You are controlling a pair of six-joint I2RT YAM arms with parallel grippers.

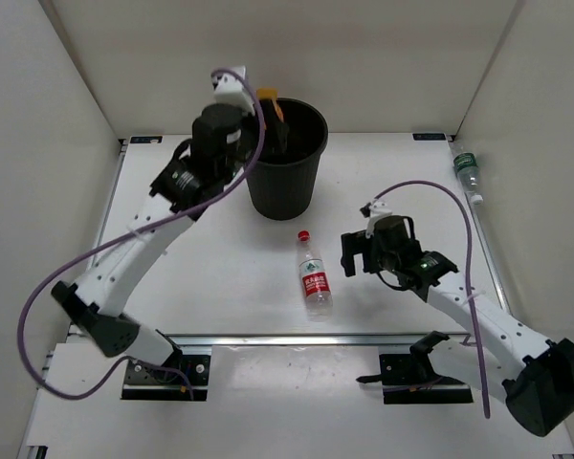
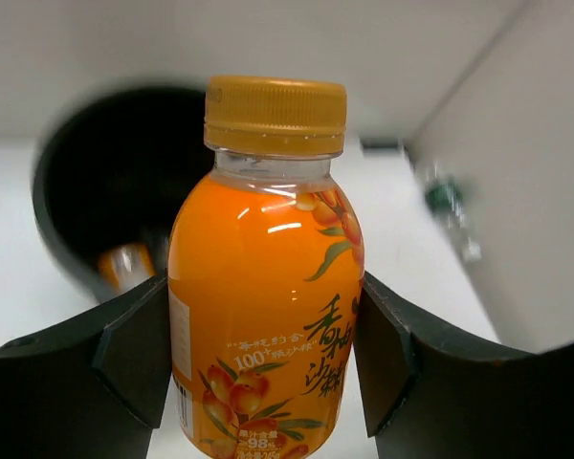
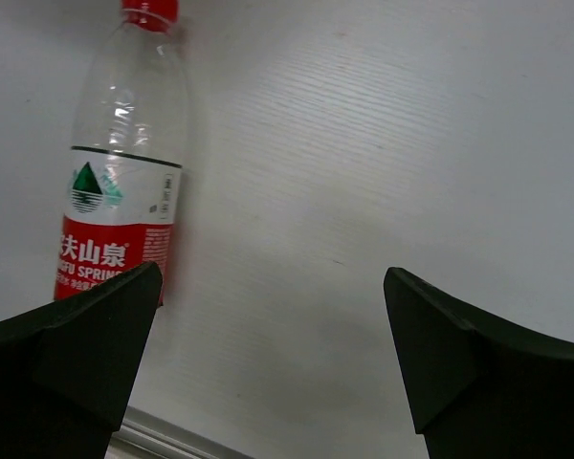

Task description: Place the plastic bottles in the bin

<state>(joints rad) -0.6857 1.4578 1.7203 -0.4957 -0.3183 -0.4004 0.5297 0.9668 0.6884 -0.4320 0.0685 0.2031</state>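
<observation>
**Plastic orange bottle (image 2: pixel 263 316) held at the bin (image 1: pixel 285 191)**

White table (image 1: pixel 220 277), white walls (image 1: pixel 67 86) all round. The orange bottle has a gold cap, and its label shows berries, "100" and "98%". The left claw (image 2: pixel 263 354) is clamped on it, just by the black bin's rim. A second orange bottle (image 2: pixel 124 265) lies inside the bin (a bit blurry). The right claw (image 3: pixel 273 344) is wide apart beside the red-capped bottle (image 3: pixel 124 191), which lies flat and reads "SPRING". A green-labelled bottle (image 1: pixel 467 172) lies by the right wall.

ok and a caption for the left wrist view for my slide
Left gripper holding an orange bottle near the bin, a second orange bottle inside it.
</observation>
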